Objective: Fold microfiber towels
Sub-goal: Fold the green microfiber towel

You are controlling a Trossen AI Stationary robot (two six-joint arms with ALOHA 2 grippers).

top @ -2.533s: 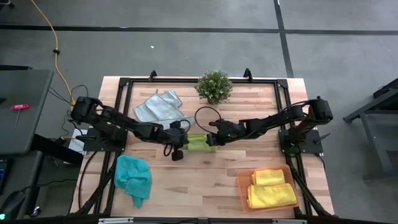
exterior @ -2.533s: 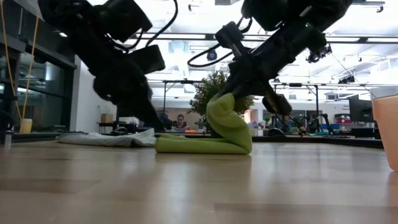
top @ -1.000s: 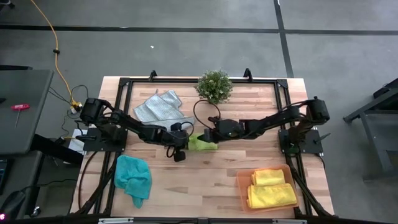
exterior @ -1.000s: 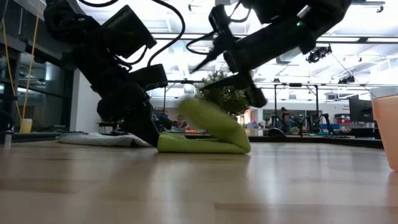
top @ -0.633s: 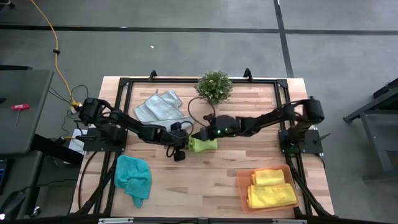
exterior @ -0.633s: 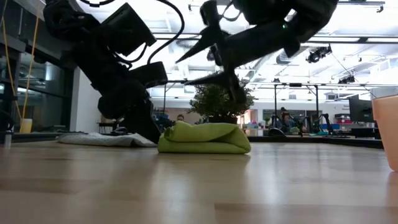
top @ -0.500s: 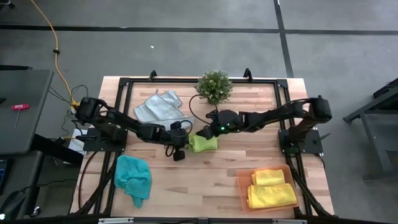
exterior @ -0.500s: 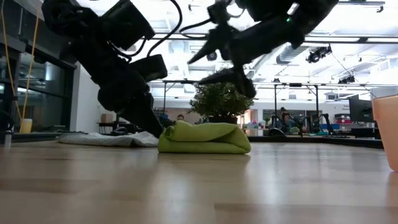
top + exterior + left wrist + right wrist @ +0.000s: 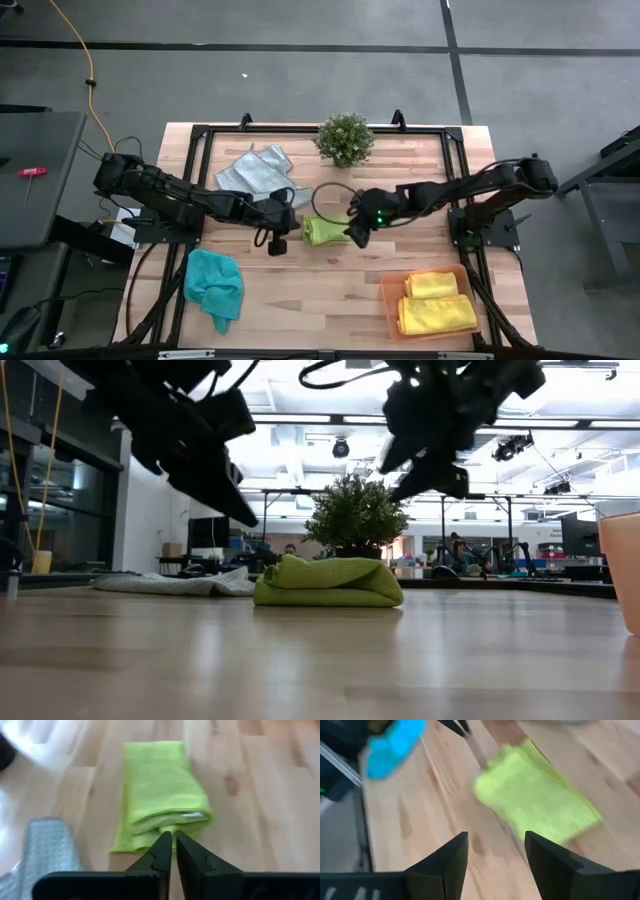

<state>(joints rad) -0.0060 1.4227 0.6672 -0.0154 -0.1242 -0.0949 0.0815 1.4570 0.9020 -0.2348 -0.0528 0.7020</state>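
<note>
**Lime towel folded at desk centre, both hands off it**

The lime green towel point(image 9: 325, 231) lies at the centre of the pale wood-plank desk point(image 9: 320, 290) as a soft, plump oblong roll with rounded edges and a nubby pile. The left hand point(image 9: 277, 243), at its 9 o'clock, hangs just clear of the cloth, its fingers pinched together on nothing. The right hand point(image 9: 357, 236), at its 3 o'clock, is raised off the desk, its fingers half open and empty.

At 10 o'clock the light grey towel point(image 9: 256, 172) lies flat and rumpled; at 8 o'clock the teal towel point(image 9: 215, 286) sits crumpled. At 5 o'clock a translucent orange rectangular tray point(image 9: 389, 301) holds two folded yellow towels point(image 9: 436, 304), side by side. A leafy potted plant point(image 9: 345, 138) stands at 12 o'clock.
</note>
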